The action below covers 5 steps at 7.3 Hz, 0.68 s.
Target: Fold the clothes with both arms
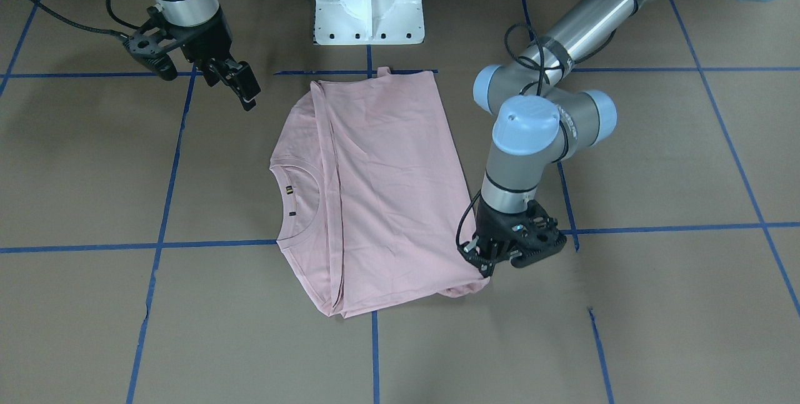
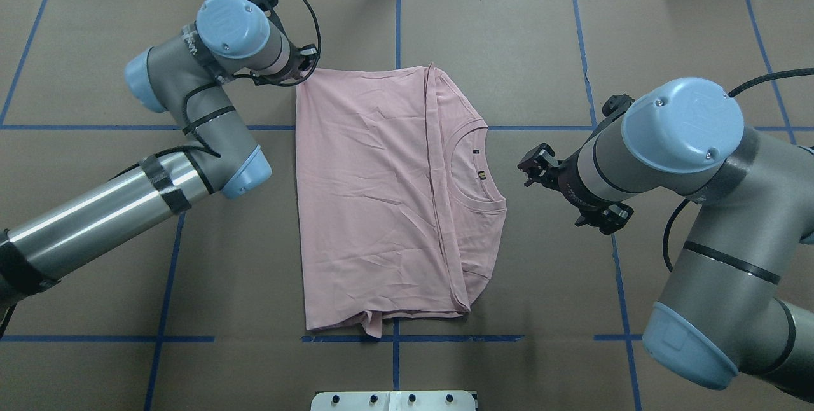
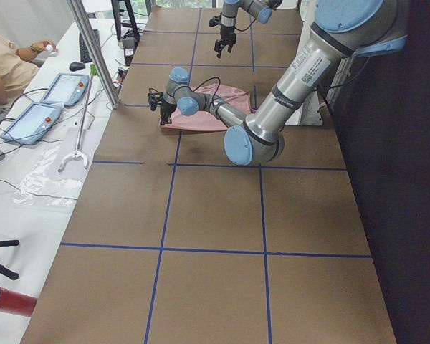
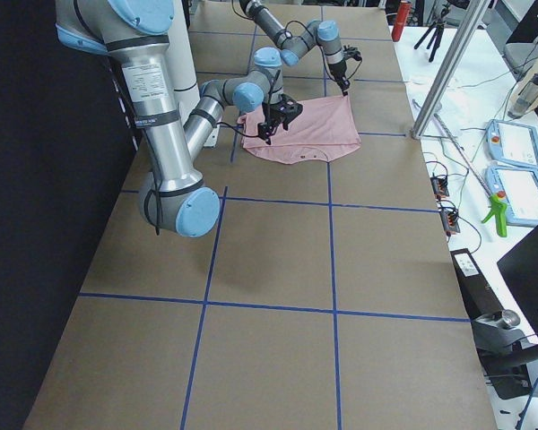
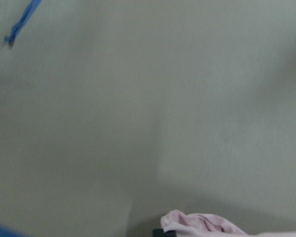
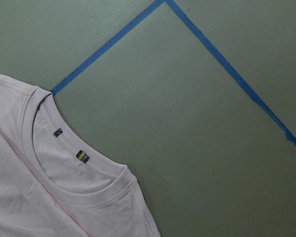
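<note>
The light pink T-shirt [image 1: 387,191] lies flat on the brown table, folded with its plain side up; the print is hidden. It also shows in the overhead view [image 2: 375,207]. Its ribbed collar [image 2: 474,169] points toward my right arm. My left gripper [image 1: 484,266] is down at the shirt's far hem corner, shut on the bunched fabric [image 5: 197,224]. My right gripper [image 1: 244,88] hangs open and empty above the table, just off the collar side of the shirt [image 6: 39,197], apart from it; it also shows from overhead [image 2: 529,172].
The white pedestal base [image 1: 369,4] stands at the robot's edge of the table. Blue tape lines [image 1: 162,204] form a grid on the brown surface. Tablets [image 3: 50,100] and a metal pole [image 3: 93,50] stand on the operators' side.
</note>
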Motion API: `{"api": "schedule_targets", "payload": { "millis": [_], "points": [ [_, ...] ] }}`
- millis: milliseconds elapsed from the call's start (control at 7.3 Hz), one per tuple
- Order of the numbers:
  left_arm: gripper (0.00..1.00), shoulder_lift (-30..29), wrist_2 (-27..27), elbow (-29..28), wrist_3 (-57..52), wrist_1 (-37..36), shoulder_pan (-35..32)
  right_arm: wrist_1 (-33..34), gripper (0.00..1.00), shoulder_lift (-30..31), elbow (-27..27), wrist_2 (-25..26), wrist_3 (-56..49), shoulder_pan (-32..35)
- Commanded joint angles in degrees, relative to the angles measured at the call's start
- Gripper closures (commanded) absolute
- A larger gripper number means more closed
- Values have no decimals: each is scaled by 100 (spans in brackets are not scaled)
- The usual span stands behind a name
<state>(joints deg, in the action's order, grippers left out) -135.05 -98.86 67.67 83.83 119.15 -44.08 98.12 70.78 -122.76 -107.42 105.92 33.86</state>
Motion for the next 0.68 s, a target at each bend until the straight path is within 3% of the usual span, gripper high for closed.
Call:
{"api": "schedule_targets", "payload": {
  "millis": [0, 274, 411, 548],
  "points": [
    [75, -92, 7, -220, -8, 328, -66, -12, 0, -344, 137, 10, -1, -211],
    [71, 887, -46, 1266, 1, 310, -57, -3, 0, -661, 374, 787, 190, -1051],
    [69, 1145, -55, 1702, 36, 276, -13, -73, 0, -810, 619, 1167, 488, -1422],
    [68, 1157, -55, 1715, 45, 266, 13, -291, 0, -829, 882, 1292, 674, -1643]
  ]
}}
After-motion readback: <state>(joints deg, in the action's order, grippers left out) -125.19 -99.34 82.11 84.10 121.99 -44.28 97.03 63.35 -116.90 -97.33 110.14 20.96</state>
